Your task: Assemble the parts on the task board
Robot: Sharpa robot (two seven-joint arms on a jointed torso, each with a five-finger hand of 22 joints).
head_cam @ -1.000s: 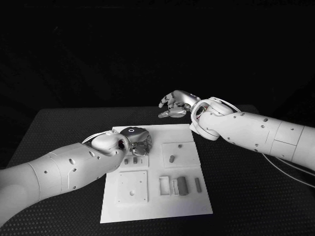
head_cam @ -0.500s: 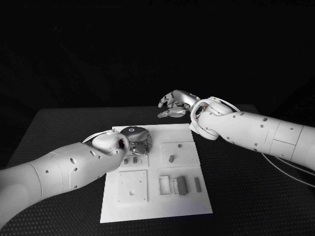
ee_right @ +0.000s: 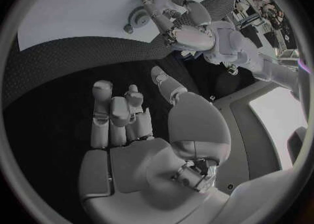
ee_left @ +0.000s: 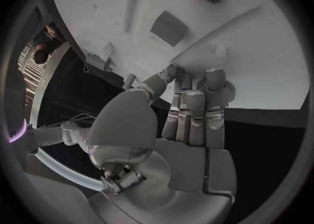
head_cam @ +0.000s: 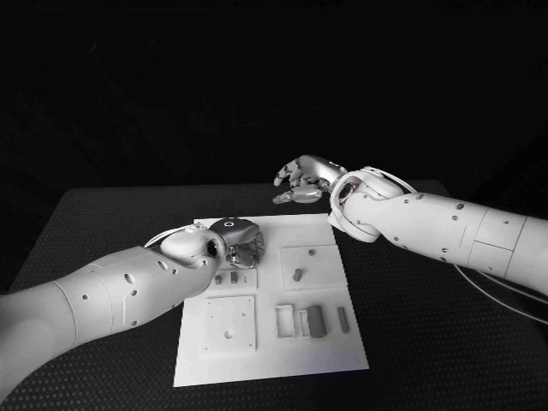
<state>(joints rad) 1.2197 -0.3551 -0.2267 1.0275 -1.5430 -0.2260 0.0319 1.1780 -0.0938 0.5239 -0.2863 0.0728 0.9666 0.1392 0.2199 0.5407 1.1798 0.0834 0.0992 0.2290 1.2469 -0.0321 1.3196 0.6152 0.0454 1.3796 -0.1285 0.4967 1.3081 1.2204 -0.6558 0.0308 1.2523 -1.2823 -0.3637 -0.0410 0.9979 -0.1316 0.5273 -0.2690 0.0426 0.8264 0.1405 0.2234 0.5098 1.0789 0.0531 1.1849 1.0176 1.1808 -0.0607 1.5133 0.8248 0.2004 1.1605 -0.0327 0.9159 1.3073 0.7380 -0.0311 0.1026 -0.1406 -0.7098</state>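
The white task board (head_cam: pixel 274 300) lies at the centre of the black tabletop (head_cam: pixel 101 223), with small grey parts (head_cam: pixel 311 322) on its near half. The left hand (head_cam: pixel 235 241) rests fingers-down on the board's far left corner; whether it grasps anything cannot be told. The right hand (head_cam: pixel 305 181) hangs released above the tabletop past the board's far edge, fingers loosely apart.

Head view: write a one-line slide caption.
Left hand reaches down over the far-left corner of the white task board, while the right hand is raised beyond the board's far edge, holding nothing.
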